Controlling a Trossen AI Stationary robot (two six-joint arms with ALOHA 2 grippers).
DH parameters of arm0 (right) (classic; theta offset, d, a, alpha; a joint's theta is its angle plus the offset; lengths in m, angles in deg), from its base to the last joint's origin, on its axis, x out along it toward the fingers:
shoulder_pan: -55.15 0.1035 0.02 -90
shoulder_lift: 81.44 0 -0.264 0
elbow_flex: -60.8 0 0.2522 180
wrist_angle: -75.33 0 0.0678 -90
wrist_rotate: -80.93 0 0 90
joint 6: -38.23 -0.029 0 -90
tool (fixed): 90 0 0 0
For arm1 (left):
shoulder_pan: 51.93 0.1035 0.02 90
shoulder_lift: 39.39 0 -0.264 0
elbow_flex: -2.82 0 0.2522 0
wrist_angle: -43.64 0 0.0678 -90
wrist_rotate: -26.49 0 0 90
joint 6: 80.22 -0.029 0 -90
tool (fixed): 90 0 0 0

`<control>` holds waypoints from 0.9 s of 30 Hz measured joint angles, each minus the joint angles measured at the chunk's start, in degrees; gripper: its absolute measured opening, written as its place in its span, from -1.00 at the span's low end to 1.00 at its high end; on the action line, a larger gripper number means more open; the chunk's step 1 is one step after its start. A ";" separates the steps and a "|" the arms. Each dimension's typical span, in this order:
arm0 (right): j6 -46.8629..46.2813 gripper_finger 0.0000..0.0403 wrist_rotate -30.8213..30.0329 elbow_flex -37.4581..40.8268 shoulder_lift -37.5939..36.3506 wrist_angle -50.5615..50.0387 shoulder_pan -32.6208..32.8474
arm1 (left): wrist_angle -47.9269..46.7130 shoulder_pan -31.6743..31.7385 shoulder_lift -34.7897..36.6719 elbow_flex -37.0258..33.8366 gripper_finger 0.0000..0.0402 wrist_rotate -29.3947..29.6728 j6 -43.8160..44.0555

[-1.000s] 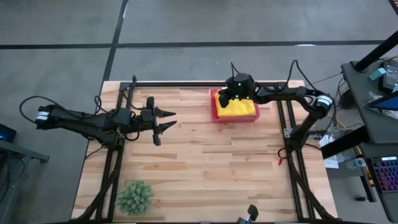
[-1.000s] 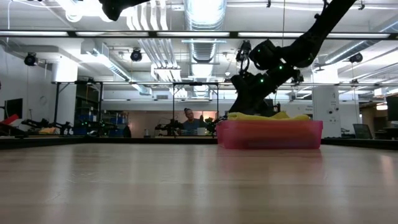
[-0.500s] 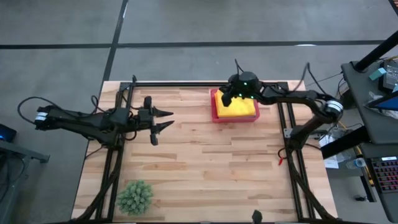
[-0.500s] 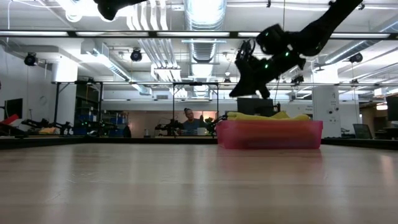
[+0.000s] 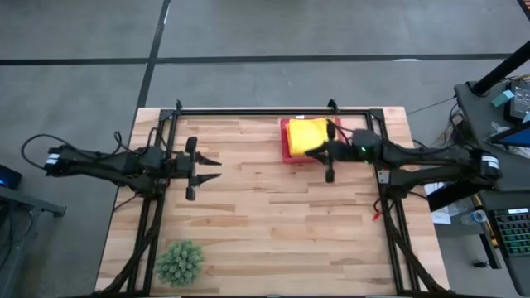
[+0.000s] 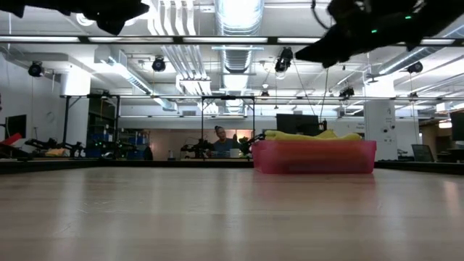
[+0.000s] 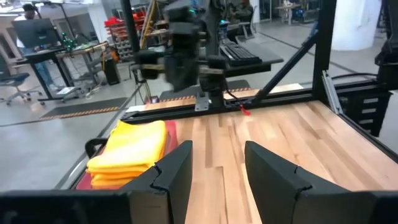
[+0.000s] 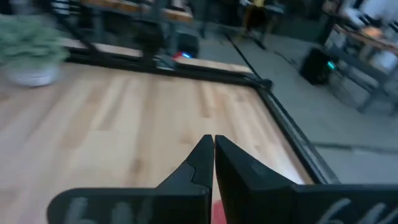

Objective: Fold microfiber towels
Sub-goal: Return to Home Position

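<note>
Folded yellow towel (image 5: pixel 306 132) lies flat in tray (image 5: pixel 284 142), long axis left-right.

Yellow towels (image 5: pixel 308 132) in a pink tray (image 6: pixel 313 158), green plant ball (image 5: pixel 179 261), pale wood table (image 5: pixel 273 215).

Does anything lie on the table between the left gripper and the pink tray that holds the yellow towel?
Nothing visible does. Only bare table lies between the open left gripper and the pink tray with the yellow towel. The shut right gripper hangs above the tray's edge; the plant ball sits far aside.
</note>
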 joint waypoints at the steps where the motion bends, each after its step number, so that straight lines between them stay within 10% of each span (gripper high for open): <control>1: 0.38 -0.96 0.02 1.53 -2.01 0.00 1.21 | 0.05 0.01 1.00 -0.68 -0.34 -0.02 0.08; 27: 5.86 -0.96 -0.13 20.39 -38.12 -2.96 5.24 | 5.32 0.00 25.47 -17.03 -0.34 -1.64 1.34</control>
